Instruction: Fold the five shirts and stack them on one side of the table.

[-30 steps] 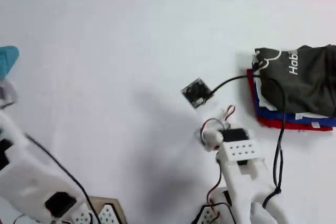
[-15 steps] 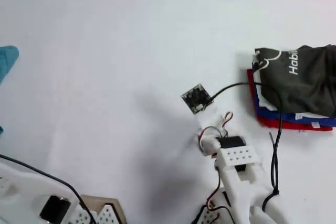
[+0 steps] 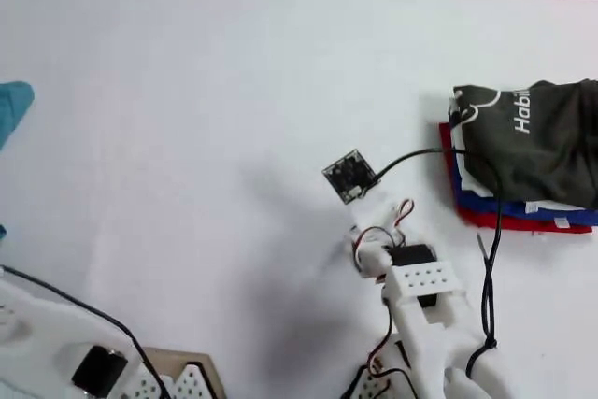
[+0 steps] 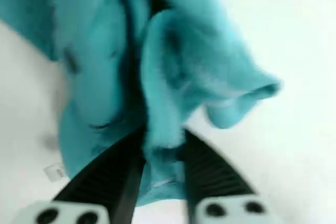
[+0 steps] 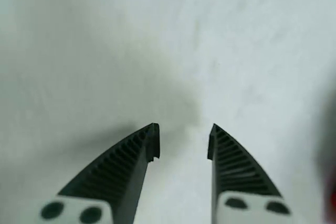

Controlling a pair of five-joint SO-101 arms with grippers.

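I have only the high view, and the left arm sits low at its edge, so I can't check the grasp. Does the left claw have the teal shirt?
Observer: Yes. In the left wrist view, the left claw is shut on the teal shirt, with a bunched fold of cloth pinched in it.
Operator: And the other one? From above I see just the back of that arm.
Observer: The right claw is open with nothing in it, and it points at bare white table.
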